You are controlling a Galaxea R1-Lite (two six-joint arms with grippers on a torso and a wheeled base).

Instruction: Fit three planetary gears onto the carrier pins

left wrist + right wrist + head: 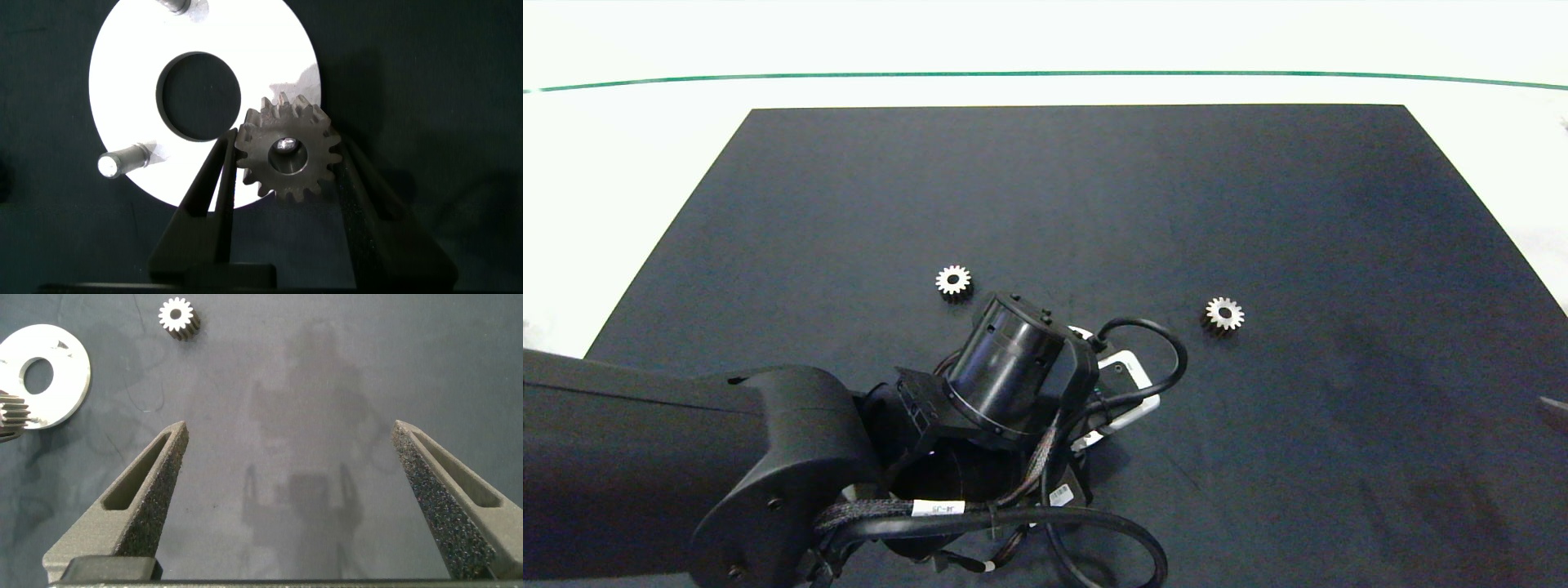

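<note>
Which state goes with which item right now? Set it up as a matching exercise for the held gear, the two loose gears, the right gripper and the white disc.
1. held gear
2. loose gears
3. right gripper
4. white disc

a. open, holding nothing
b. flat on the black mat
c. between the left gripper's fingers
d. under the held gear, two pins bare

Pairs: 1-c, 2-b, 3-a, 4-d

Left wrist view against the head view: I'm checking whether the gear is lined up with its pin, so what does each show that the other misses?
Only the left wrist view shows the left gripper shut on a gear over the white disc, with a pin tip in its hole and two bare carrier pins. Only the head view shows two loose gears on the mat. Both show that mat.
</note>
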